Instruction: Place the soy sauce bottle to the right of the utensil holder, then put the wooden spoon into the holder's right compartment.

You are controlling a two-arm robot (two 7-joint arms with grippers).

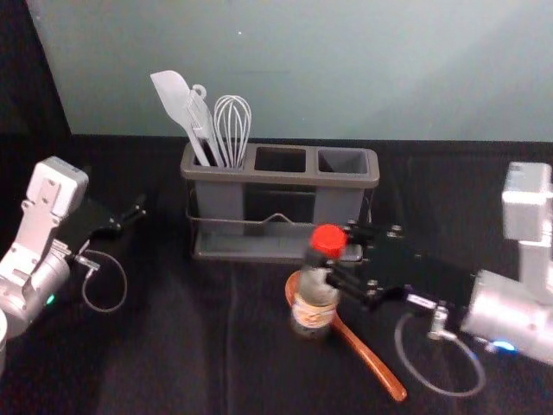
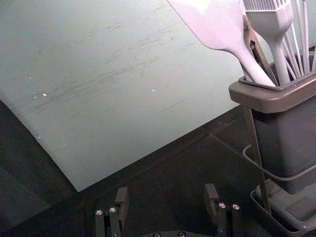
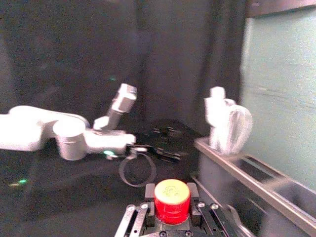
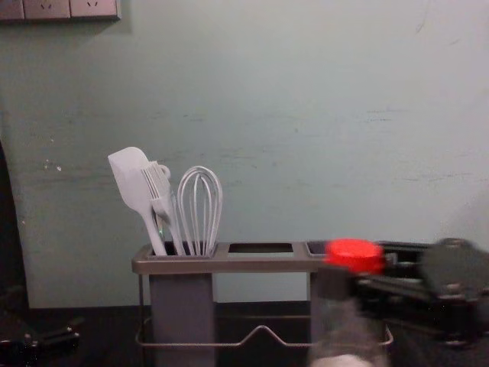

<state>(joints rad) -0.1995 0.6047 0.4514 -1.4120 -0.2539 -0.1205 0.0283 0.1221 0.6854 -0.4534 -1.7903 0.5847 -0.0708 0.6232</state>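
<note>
In the head view, your right hand [image 1: 339,258] reaches in from the right and is clamped on the soy sauce bottle [image 1: 314,311] just below its red cap [image 1: 328,240]. The bottle is close to upright, in front of the right half of the utensil holder [image 1: 285,176]; you cannot tell from here whether its base touches the tabletop [image 1: 173,367]. The wooden spoon [image 1: 371,359] lies on the tabletop, its bowl partly hidden behind the bottle and its handle slanting toward you and to the right. The holder's left compartment carries a spatula [image 1: 173,97], a brush [image 1: 200,121] and a whisk [image 1: 232,125]. Your left hand [image 1: 131,216] is parked to the left of the holder, well apart from it.

In the left wrist view, your left hand [image 2: 166,200] has its fingers [image 2: 122,200] spread apart, near the holder's left end.

In the right wrist view, you see the red cap between the two fingers of your right hand [image 3: 172,200], with the holder beside them and the left arm [image 3: 74,136] farther off.

In the chest view, your right hand comes in from the right edge and grips the bottle at the neck, in front of the holder's right compartment. Wall sockets [image 4: 47,9] show at the upper left.
</note>
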